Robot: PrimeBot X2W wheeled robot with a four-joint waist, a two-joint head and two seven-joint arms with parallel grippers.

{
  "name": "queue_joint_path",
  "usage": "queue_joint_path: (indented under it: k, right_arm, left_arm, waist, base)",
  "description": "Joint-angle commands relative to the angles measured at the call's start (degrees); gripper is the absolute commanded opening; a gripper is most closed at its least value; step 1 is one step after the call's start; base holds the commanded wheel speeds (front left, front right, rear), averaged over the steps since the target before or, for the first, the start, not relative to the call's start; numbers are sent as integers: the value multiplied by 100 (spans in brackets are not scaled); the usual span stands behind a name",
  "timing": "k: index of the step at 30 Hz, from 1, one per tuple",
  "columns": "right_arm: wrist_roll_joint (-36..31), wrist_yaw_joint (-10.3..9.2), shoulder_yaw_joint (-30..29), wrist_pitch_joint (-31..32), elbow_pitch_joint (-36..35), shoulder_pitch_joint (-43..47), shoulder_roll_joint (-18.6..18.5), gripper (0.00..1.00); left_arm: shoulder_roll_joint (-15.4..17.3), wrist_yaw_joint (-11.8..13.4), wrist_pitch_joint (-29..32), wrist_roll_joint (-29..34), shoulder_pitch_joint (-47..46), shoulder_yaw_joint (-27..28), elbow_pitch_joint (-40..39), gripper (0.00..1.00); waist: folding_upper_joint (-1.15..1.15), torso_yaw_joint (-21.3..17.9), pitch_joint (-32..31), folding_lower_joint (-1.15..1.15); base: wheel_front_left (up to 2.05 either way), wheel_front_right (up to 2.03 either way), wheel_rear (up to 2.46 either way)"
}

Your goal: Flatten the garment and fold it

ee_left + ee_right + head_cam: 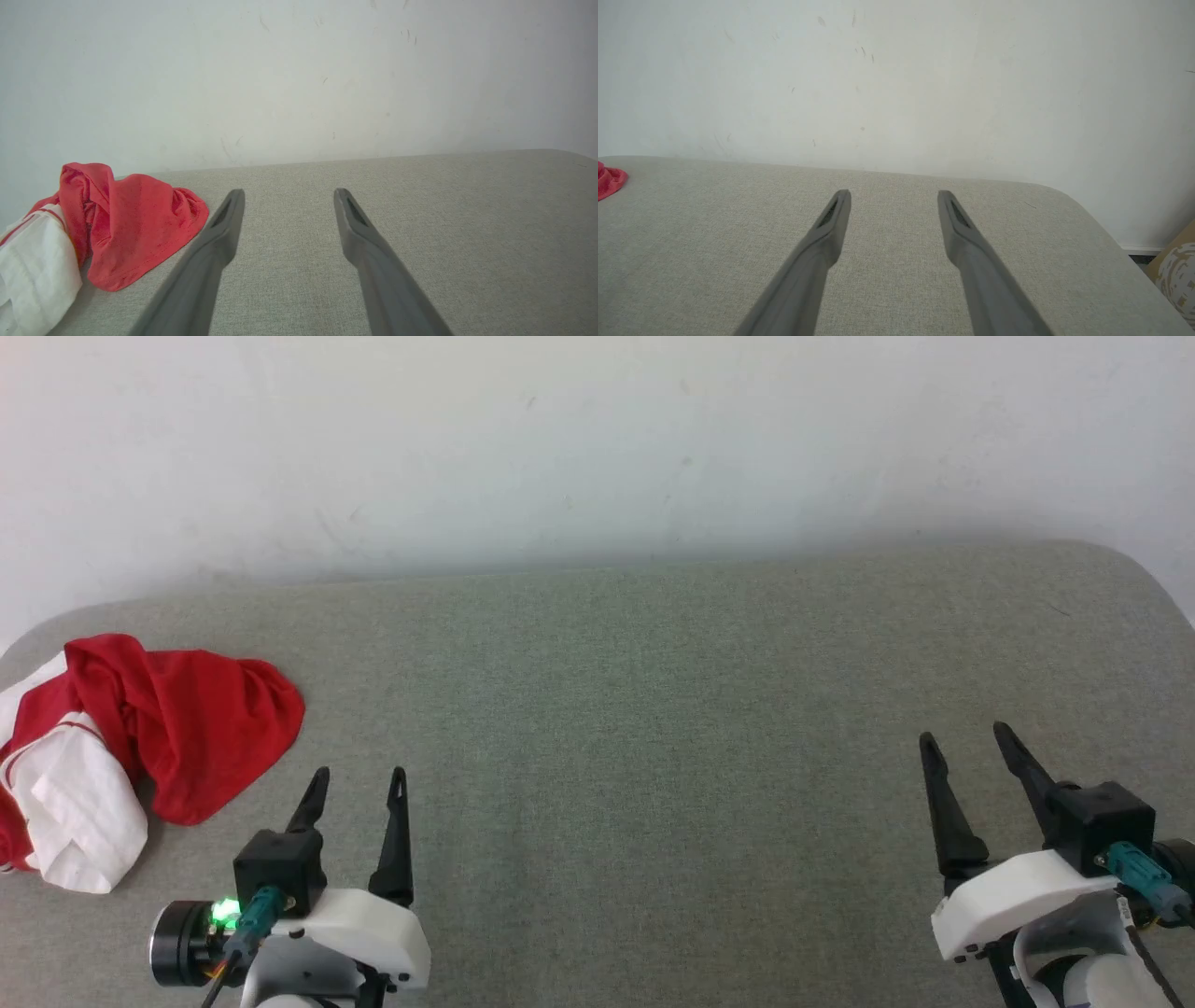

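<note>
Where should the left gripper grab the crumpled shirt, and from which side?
Likely the red flap of the shirt nearest the left gripper, approached from the robot's right, low over the grey surface. That flap lies spread toward the open gripper with a free edge, while the rest is bunched up with the white sleeve.

I can read no text, label or number from here. The garment (187, 728), bunched at the left, shows me only plain red and white cloth.
</note>
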Motion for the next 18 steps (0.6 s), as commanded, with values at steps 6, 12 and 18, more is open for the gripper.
queue_joint_path:
  k: [6,12,18]
  right_arm:
    - [71,-2,-110,-124,34,26,5,100]
    - [101,-3,-159,-196,48,29,6,100]
    - [115,-3,-177,-256,71,33,7,100]
  left_arm:
    - [-3,-47,-136,-87,65,41,-2,100]
    - [-4,-68,-208,-138,81,64,18,100]
    - [-5,-83,-268,-187,102,71,40,100]
  waist:
    - [0,42,2,0]
    - [0,122,2,0]
    - [0,222,-4,0]
  base:
    - [0,0,0]
    - [0,0,0]
    - [0,0,0]
